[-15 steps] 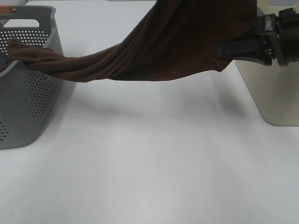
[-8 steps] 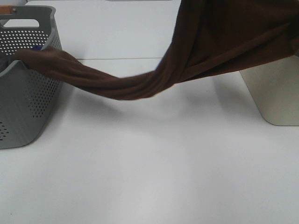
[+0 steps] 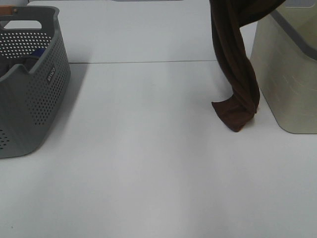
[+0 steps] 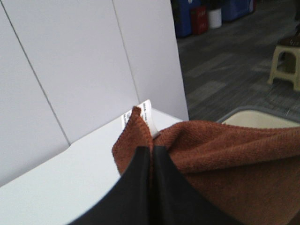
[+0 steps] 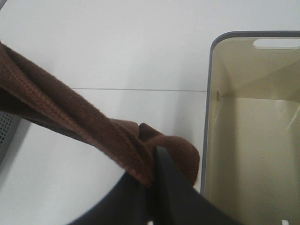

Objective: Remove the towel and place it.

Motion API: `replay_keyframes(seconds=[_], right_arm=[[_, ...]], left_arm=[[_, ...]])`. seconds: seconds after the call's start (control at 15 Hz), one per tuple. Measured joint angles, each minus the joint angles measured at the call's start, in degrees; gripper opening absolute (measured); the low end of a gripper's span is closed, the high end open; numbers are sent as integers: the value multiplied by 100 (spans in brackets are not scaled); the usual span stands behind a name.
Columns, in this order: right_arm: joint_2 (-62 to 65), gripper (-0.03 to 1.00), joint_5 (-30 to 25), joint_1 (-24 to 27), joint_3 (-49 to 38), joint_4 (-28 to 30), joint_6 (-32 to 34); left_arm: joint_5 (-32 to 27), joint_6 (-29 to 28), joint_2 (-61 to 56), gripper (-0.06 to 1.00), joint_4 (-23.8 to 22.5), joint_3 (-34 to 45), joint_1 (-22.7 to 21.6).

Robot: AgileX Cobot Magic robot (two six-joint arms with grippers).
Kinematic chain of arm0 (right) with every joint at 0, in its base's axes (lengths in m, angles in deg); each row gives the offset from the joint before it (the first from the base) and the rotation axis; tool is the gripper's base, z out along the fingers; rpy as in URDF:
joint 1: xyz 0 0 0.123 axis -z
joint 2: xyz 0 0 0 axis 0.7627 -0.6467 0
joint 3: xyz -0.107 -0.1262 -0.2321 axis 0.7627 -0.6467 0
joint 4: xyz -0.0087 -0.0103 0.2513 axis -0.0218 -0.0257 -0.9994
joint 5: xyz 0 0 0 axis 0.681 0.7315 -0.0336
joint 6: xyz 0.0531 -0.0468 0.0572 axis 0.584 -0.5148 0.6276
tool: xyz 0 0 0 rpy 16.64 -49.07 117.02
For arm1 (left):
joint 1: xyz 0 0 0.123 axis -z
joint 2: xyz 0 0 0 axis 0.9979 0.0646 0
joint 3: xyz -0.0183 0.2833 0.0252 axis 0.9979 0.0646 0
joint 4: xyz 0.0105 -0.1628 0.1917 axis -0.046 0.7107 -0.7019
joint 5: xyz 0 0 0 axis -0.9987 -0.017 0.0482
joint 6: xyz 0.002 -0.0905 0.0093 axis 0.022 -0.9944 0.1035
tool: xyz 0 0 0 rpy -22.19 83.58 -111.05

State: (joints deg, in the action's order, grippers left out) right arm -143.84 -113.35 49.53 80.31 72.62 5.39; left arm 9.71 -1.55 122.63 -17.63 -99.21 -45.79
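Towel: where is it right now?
In the exterior high view the towel hangs at right beside the beige bin, its tip near the table.

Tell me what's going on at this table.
Both arms hold a brown towel up high: the left gripper pinches the corner with the white tag, and the right gripper pinches a bunched part. The towel is out of the grey basket and hangs beside the beige bin, its lower end at or just above the table. The bin looks empty.
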Motion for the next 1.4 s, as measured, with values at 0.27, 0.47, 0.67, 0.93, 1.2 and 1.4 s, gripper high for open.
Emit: replay_keyframes(seconds=[0.27, 0.47, 0.67, 0.93, 1.2, 1.4], right_arm=[[-378, 0, -132, 0, 0, -195, -189], [-951, 0, 493, -34, 0, -395, -493], [-1346, 0, 1914, -40, 29, -779, -1140], [-1398, 0, 3105, -40, 728, -2011, -2773], [-1346, 0, 2796, -40, 1375, -2727, -3776], [-1558, 0, 1730, -40, 1381, -2303, -3489]], left_arm=[[-985, -223, 252, 0, -264, 0, -223], [-653, -584, 567, 0, -160, 0, -773], [848, -768, 751, 0, -46, 6, -1123], [3501, -768, 756, 0, -206, 11, -1409], [4807, -768, 647, 0, -378, 6, -1610], [3037, -768, 625, 0, -682, 6, -1610]])
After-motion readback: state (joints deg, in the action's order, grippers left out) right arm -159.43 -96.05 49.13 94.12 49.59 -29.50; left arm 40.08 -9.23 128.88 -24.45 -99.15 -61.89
